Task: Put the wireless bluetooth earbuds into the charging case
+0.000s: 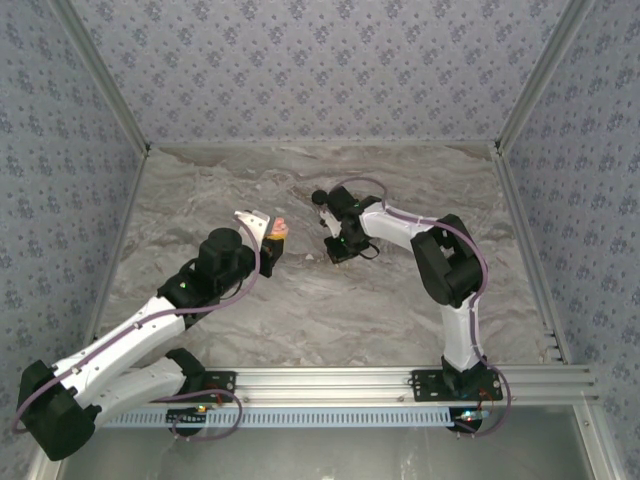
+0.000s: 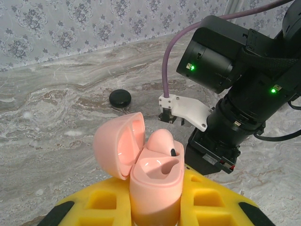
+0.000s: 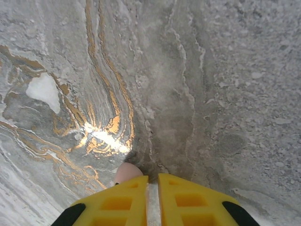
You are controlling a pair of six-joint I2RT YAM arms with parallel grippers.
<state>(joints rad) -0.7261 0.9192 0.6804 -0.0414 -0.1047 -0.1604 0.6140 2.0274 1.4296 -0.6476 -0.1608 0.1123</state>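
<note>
As left gripper (image 1: pixel 270 245) clamps open charging case (image 2: pixel 155 183), you have one earbud (image 2: pixel 160 141) seated, second socket (image 2: pixel 162 167) empty; right gripper (image 3: pixel 153 188) slightly open near table (image 3: pixel 211 94) centre, second earbud (image 3: pixel 128 172) at tips, hold uncertain.

My left fingers (image 2: pixel 225 195) are bright yellow with black corner patches, my right fingers (image 3: pixel 188 200) too. The charging case (image 2: pixel 155 188) is pale pink; the earbud (image 2: pixel 160 140) in it pink, black-tipped. The table (image 3: pixel 225 70) is grey marble veined with ochre, the puck (image 2: pixel 120 98) black, the walls (image 1: pixel 300 60) blue-grey with flower print.

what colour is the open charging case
Pale pink; the left wrist view shows the charging case best.
</note>
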